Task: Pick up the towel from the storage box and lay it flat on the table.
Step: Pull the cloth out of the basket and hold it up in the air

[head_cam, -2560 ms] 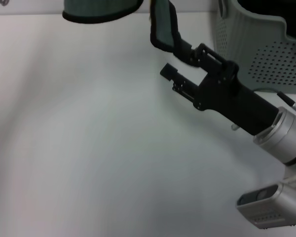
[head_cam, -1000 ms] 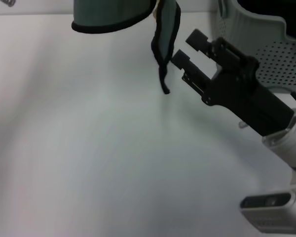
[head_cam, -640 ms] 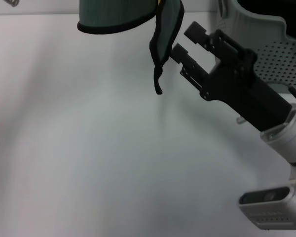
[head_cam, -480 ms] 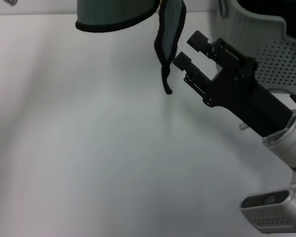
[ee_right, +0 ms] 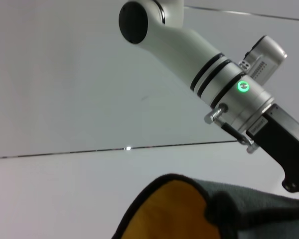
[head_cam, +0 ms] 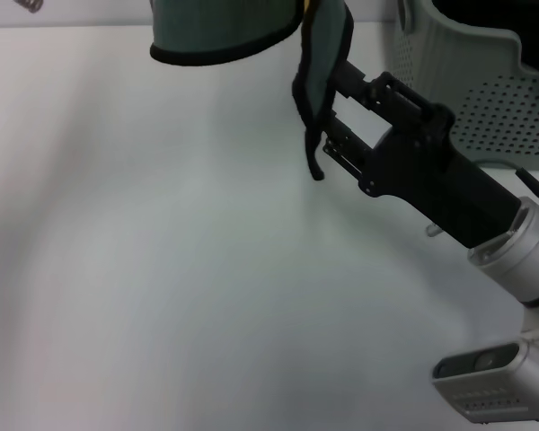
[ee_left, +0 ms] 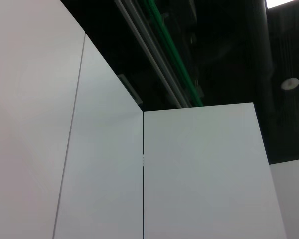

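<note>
The towel (head_cam: 225, 27) hangs in the air at the top of the head view, teal-grey side showing, with a black piped edge. One narrow fold (head_cam: 322, 81) of it droops down. My right gripper (head_cam: 334, 108) is open, and the drooping fold hangs across the tips of its two fingers; I cannot tell if it touches them. The right wrist view shows the towel's mustard-yellow side (ee_right: 174, 209) close up. It also shows my left arm, with its gripper (ee_right: 289, 154) right above the cloth. The storage box (head_cam: 485, 90) stands at the far right on the white table (head_cam: 162, 269).
The right arm's black and silver body (head_cam: 467, 206) slants across the table's right side, in front of the box. A small metal object (head_cam: 31, 4) shows at the top left edge. The left wrist view shows only white wall panels and a dark ceiling.
The hanging towel drifted a little to the right. My right gripper moved up to the drooping fold, which now lies across its fingertips instead of beside them.
</note>
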`<state>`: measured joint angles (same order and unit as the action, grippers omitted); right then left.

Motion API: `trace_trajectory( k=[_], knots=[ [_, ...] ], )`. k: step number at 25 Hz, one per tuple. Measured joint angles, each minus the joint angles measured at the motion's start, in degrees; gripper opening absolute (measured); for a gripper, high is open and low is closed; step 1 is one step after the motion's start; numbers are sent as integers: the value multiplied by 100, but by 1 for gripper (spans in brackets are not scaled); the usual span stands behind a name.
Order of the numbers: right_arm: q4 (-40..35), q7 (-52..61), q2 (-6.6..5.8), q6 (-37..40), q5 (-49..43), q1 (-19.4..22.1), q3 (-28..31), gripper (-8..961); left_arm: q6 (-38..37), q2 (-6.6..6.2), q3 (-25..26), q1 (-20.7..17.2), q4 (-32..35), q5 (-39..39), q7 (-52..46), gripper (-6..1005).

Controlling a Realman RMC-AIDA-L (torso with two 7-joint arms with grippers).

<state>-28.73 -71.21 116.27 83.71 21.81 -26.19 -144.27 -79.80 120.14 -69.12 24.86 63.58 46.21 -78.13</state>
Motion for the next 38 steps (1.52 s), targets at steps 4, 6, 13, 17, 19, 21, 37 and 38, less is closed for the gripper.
trace_trajectory(
  k=[4, 6, 13, 17, 19, 21, 37, 38],
  knots=[
    [-22, 116, 0, -3, 0, -67, -19, 466, 3, 0, -50, 2, -6, 0, 0, 9],
    [-54, 126, -1, -2, -5, -75, -40, 464, 3, 4, -54, 2, -9, 0, 0, 9],
    [-154, 129, 0, 131, -23, -18, -239, 456, 2, 9, -54, -36, -43, 0, 0, 9],
    [-164, 131, 0, 256, -25, 9, -297, 452, 0, 8, -52, -52, -46, -12, 0, 9],
    [-169, 133, -1, 279, -11, 21, -297, 450, 0, 5, -50, -65, -47, -27, 0, 9],
    [-193, 134, 0, 285, 13, 46, -291, 447, 0, 7, -49, -83, -48, -36, 0, 9],
    [-409, 1962, -1, 590, 710, 113, -98, 215, -61, -10, 18, -307, -506, -42, 359, 9],
    [-361, 2203, 1, 609, 705, 109, -26, 198, -74, -12, 21, -318, -574, -54, 412, 10]
  ],
)
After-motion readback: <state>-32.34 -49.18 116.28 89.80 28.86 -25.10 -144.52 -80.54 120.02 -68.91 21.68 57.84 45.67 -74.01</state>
